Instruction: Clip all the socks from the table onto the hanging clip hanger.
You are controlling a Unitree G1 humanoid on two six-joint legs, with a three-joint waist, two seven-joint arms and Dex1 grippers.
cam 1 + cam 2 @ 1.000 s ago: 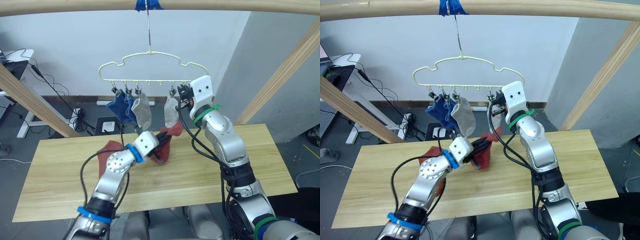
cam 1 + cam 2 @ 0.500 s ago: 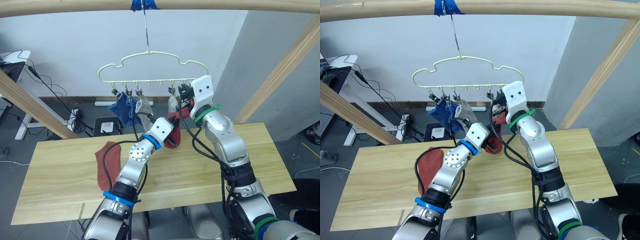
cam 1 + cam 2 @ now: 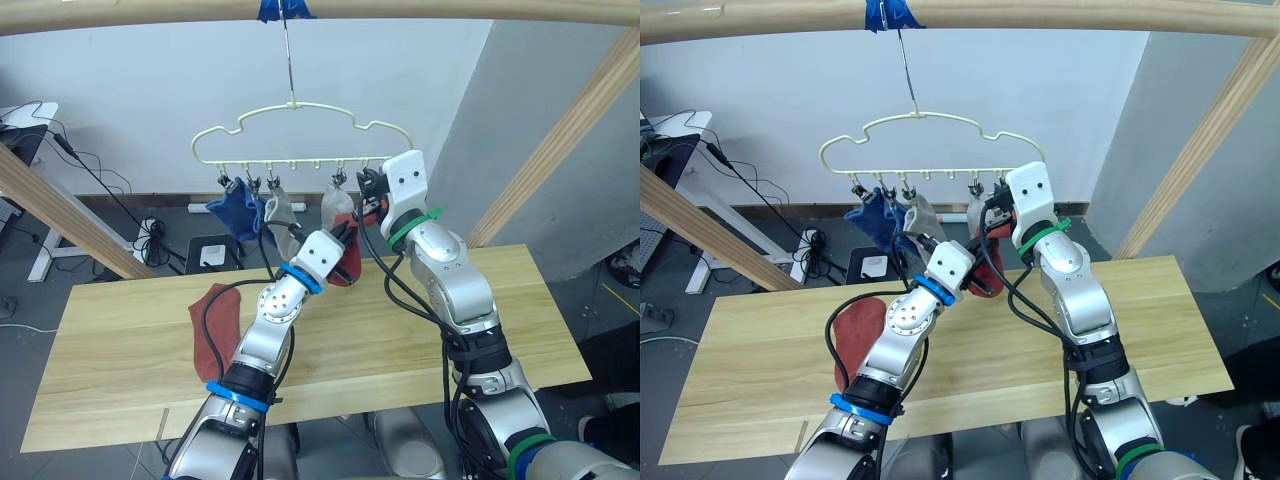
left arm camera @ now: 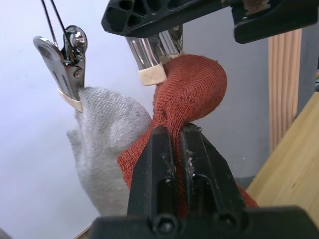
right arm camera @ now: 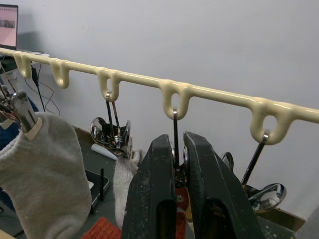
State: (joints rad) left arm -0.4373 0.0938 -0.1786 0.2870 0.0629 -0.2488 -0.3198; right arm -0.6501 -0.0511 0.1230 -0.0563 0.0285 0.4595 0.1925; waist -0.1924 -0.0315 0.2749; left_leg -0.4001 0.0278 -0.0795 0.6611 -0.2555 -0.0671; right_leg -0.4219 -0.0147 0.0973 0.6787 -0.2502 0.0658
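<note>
The clip hanger [image 3: 300, 130] hangs by its hook from the top pole. Two blue socks [image 3: 235, 212] and two light grey socks [image 3: 280, 212] [image 3: 335, 208] hang from its clips. My left gripper [image 4: 178, 130] is shut on a rust-red sock [image 4: 192, 94], holding its bunched top against a metal clip [image 4: 149, 55]. My right gripper [image 5: 178, 139] is shut on that clip, under the hanger's bar [image 5: 149, 82]. A second rust-red sock [image 3: 208, 325] lies flat on the table [image 3: 520, 300] at the left.
A thick wooden pole [image 3: 420, 10] runs across the top, with slanted poles at the left [image 3: 60, 200] and right [image 3: 560, 140]. Cables and a power strip [image 3: 150, 235] lie on the floor behind the table.
My left gripper has lifted the rust-red sock up to the clip beside my right gripper. The right arm has stayed at the hanger.
</note>
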